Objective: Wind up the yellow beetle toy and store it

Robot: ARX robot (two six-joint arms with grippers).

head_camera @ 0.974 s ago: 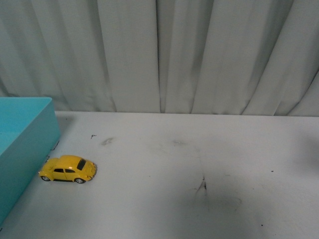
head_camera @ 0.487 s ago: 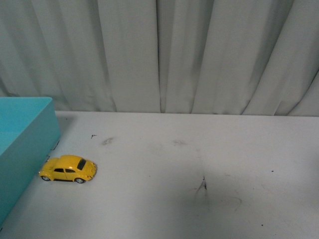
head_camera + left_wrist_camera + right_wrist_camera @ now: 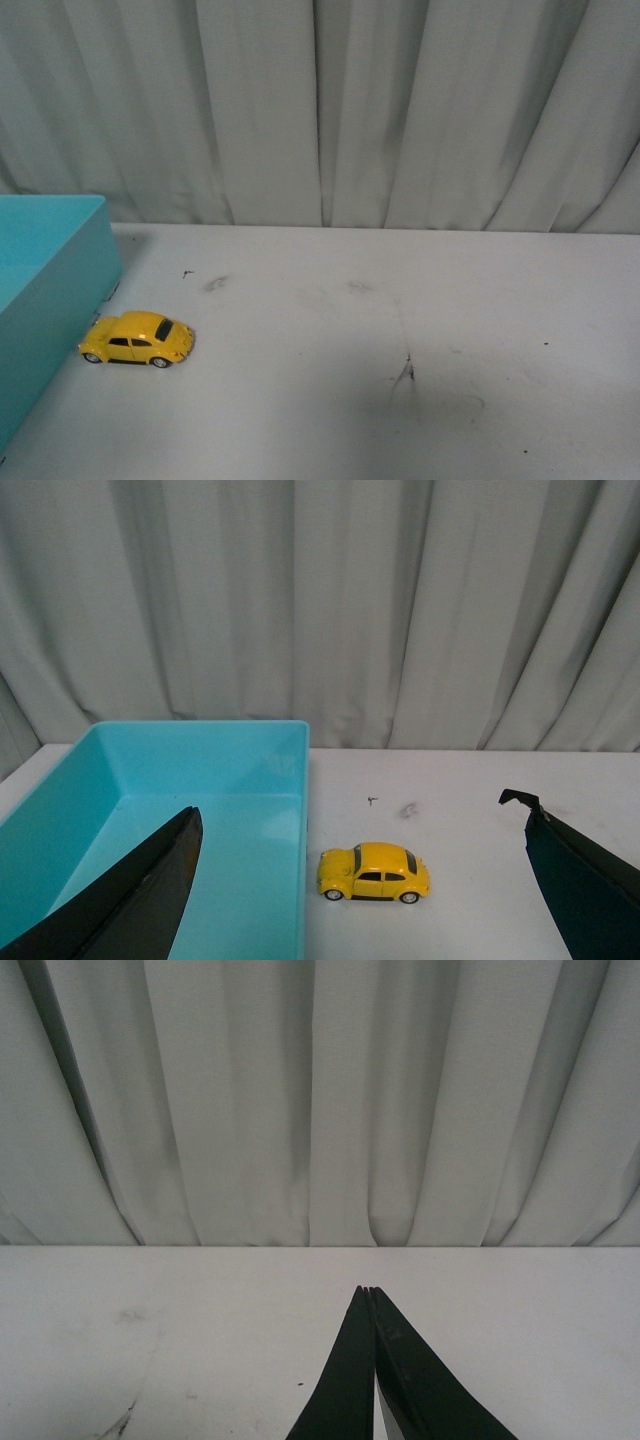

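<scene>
Left gripper [image 3: 352, 807] spread wide; right gripper [image 3: 366, 1295] pressed together, empty. Yellow beetle toy [image 3: 137, 339] stands at the tabletop [image 3: 400, 300] left edge, just beside the teal bin [image 3: 55, 285].

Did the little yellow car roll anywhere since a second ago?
No. The yellow beetle toy sits in the same spot on the table, just as close to the teal bin as before.

A staged lab bench: scuffed white table [image 3: 400, 330] against grey curtain [image 3: 350, 110].
</scene>
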